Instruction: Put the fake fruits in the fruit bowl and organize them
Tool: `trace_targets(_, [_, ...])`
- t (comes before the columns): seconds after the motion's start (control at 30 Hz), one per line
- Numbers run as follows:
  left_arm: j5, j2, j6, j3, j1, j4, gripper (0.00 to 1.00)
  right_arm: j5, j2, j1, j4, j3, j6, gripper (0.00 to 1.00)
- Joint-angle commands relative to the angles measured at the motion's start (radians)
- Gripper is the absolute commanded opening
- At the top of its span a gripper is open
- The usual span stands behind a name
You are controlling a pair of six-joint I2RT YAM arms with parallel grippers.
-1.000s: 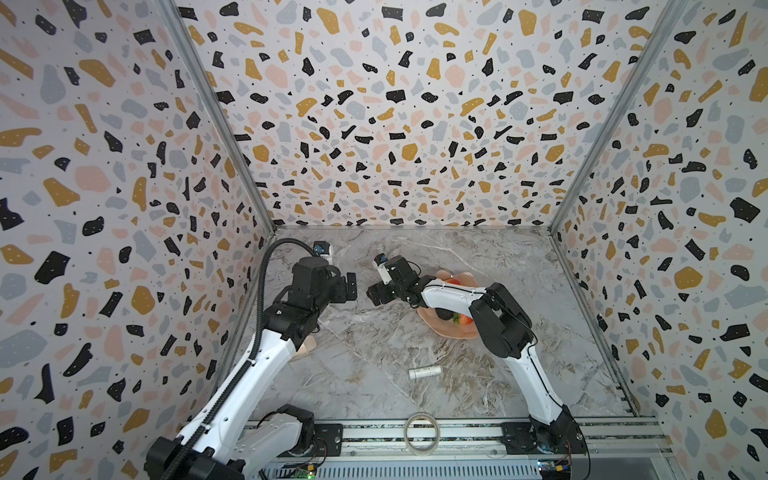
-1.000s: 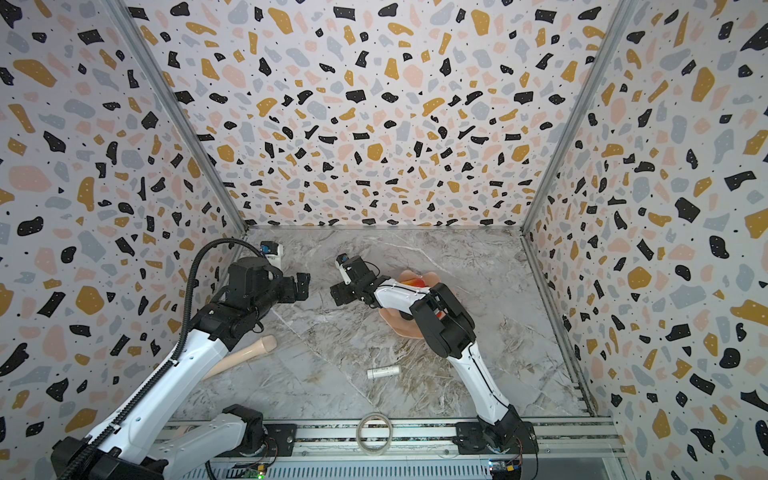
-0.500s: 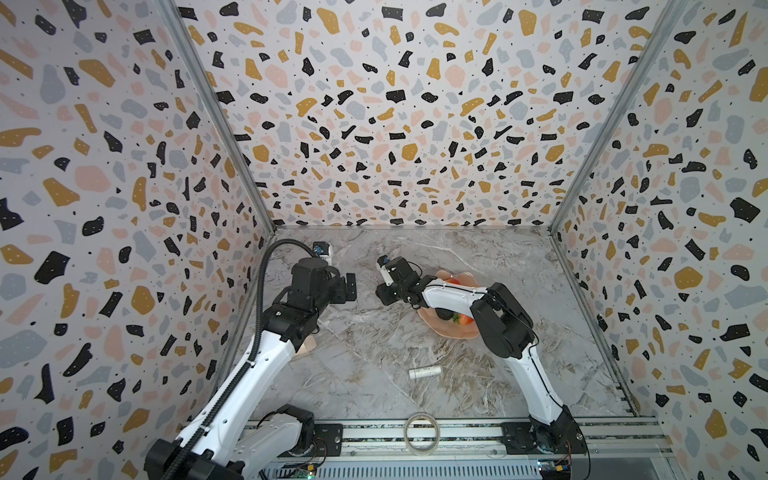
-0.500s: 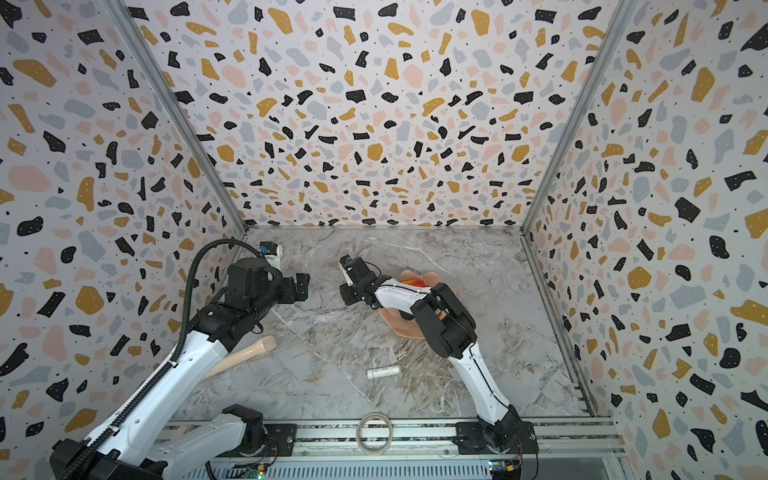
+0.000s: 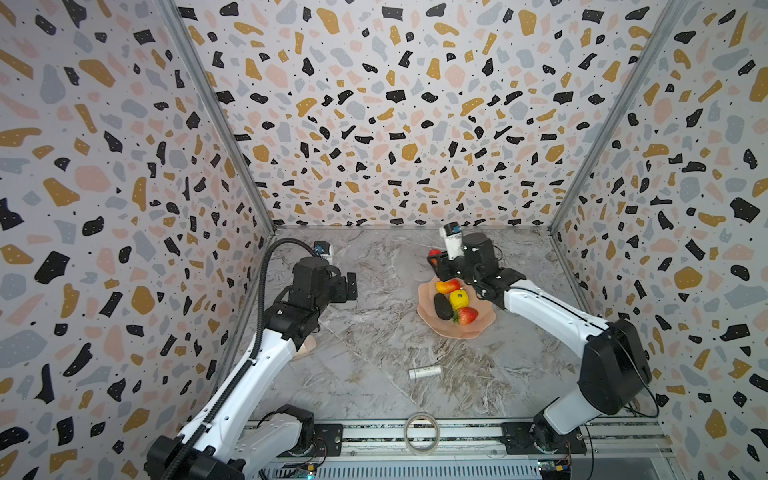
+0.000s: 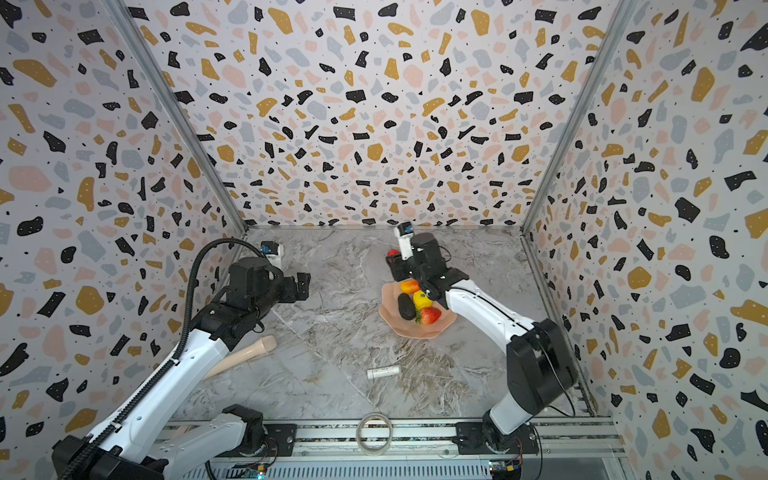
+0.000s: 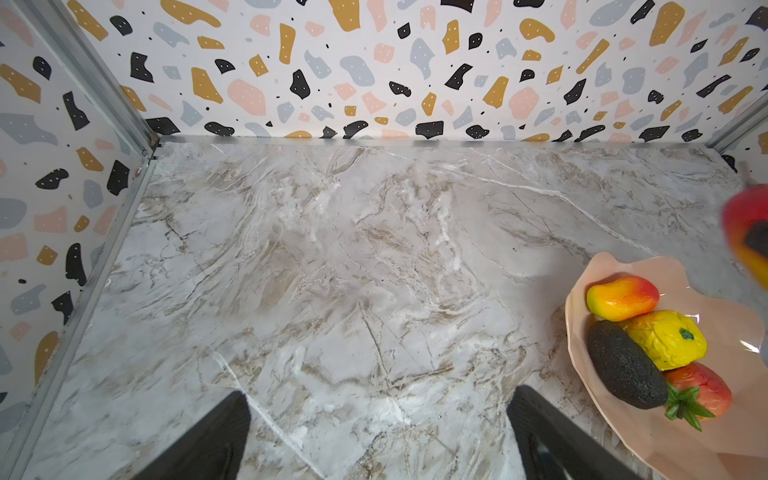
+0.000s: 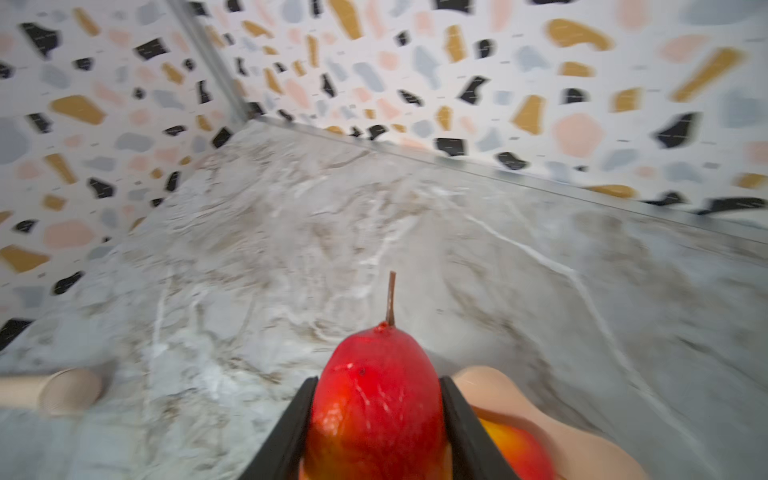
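Held fruit: a red-and-yellow mango is pinched between the two fingers of the right gripper, stem pointing away from the wrist; in a top view only its red end peeks out at the far left of the gripper.
Where it is: above the marble floor just past the far edge of the bowl, not yet over the middle.
Grip: the fingers press on the two broad flanks, about midway along the body; this looks a sound hold, since the ends taper and would squeeze out.
Handling: likely light hollow plastic, stiff, with a glossy skin that may slip under a weak pinch; unlikely to break if dropped, but rounded enough to roll.
Bowl: shallow, glossy, wavy-rimmed dish; probably slides or tips if pushed at the rim.
Already inside: second mango, yellow fruit, avocado, strawberry, lying close together.
Free room: bare dish shows on the right side and the near side.
Left gripper: fingers spread wide, holding nothing, over bare floor left of the bowl.
Not fruit: white tube and beige cone lie apart on the floor.
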Motion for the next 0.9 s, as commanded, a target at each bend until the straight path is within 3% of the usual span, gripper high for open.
trace_targets(0.0, [0.004,0.013,0.016,-0.002,-0.005,0.047,1.00,0.021,-0.085,-0.087,-0.027,-0.145,0.009,0.33])
trace_targets(0.13, [0.015,0.024,0.018,-0.002,-0.005,0.050,1.00,0.016,-0.139,-0.178,-0.023,-0.244,0.012,0.33])
trace_targets(0.5, [-0.001,0.002,0.012,-0.003,-0.005,0.034,1.00,0.023,0.002,-0.186,0.100,-0.326,0.012,0.35])
trace_targets(0.73, [-0.006,0.006,0.012,0.005,-0.005,0.024,1.00,0.043,0.030,-0.185,0.120,-0.348,-0.006,0.42])
trace_targets(0.87, [0.000,0.012,0.013,0.009,-0.005,0.028,1.00,0.043,0.020,-0.186,0.117,-0.354,-0.012,0.53])
